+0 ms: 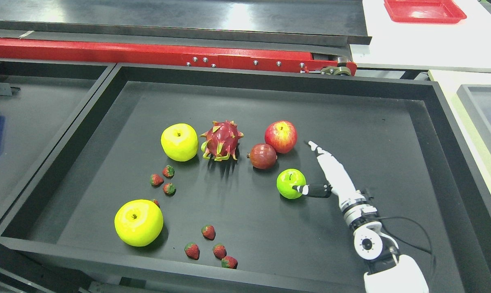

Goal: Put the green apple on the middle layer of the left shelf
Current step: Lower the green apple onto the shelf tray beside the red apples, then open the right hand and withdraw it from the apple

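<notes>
The head view looks down into a black tray that holds loose fruit. The green apple sits on the tray floor right of the middle, in front of a dark red pomegranate and a red apple; no shelf shows anywhere in this view, so the apple is not on one. The right hand comes in from the lower right and stands just beside the apple on its right side. It is spread wide and has hold of nothing: the white fingers stretch up and away past the apple toward the red apple, while the dark thumb lies against the apple's lower right flank, touching it or nearly so. The left hand does not show. Further left lie a dragon fruit, two yellow apples and scattered strawberries. The risk I judge from here is the round apple rolling: a push from the thumb alone, with the fingers not yet around the far side, could send it left or into the pomegranate close behind. A closing hand set this far right might also pinch only the edge and let it slip out.
</notes>
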{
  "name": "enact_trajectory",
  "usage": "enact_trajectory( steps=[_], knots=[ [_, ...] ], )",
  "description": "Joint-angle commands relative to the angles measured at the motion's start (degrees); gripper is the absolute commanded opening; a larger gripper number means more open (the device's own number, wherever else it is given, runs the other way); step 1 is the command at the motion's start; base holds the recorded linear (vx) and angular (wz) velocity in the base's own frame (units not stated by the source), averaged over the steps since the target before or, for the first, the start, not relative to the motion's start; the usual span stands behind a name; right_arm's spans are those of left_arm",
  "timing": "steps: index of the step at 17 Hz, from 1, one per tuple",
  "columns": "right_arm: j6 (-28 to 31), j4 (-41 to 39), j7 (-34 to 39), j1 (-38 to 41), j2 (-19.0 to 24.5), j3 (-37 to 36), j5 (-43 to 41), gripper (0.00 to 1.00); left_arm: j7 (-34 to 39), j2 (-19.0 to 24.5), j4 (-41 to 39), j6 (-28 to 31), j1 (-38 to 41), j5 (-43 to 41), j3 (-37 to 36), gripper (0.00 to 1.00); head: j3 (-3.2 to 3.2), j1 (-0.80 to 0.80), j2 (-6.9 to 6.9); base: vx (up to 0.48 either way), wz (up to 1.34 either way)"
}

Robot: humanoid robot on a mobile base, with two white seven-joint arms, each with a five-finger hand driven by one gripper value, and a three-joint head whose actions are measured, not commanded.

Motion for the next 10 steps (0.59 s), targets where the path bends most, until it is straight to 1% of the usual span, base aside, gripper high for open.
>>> enact_trajectory(
  steps=[1, 4, 7, 9, 10],
  knots=[
    [0.08, -12.06, -0.13, 1.54, -1.00, -14.67, -19.66, 1.00, -0.06, 1.00, -0.01, 0.06, 0.00, 0.00, 0.00, 1.00, 0.00, 0.00, 0.00, 0.000, 0.00],
    [-0.70, -12.51, -2.05, 6.10, -1.00, -17.41, -28.63, 1.00, -0.05, 1.00, -0.01, -0.03, 0.00, 0.00, 0.00, 1.00, 0.00, 0.00, 0.00, 0.000, 0.00],
    [-5.09, -12.95, -3.65, 9.27, -1.00, -17.24, -34.18, 1.00, -0.05, 1.00, -0.01, 0.06, 0.00, 0.00, 0.00, 1.00, 0.00, 0.00, 0.00, 0.000, 0.00],
    [-4.15, -12.95, -2.69, 10.16, -1.00, -15.84, -34.89, 1.00, 0.03, 1.00, -0.01, -0.03, 0.00, 0.00, 0.00, 1.00, 0.00, 0.00, 0.00, 0.000, 0.00],
    [-3.01, -12.95, -1.81, 11.46, -1.00, -11.92, -34.89, 1.00, 0.03, 1.00, -0.01, -0.03, 0.00, 0.00, 0.00, 1.00, 0.00, 0.00, 0.00, 0.000, 0.00]
  ],
)
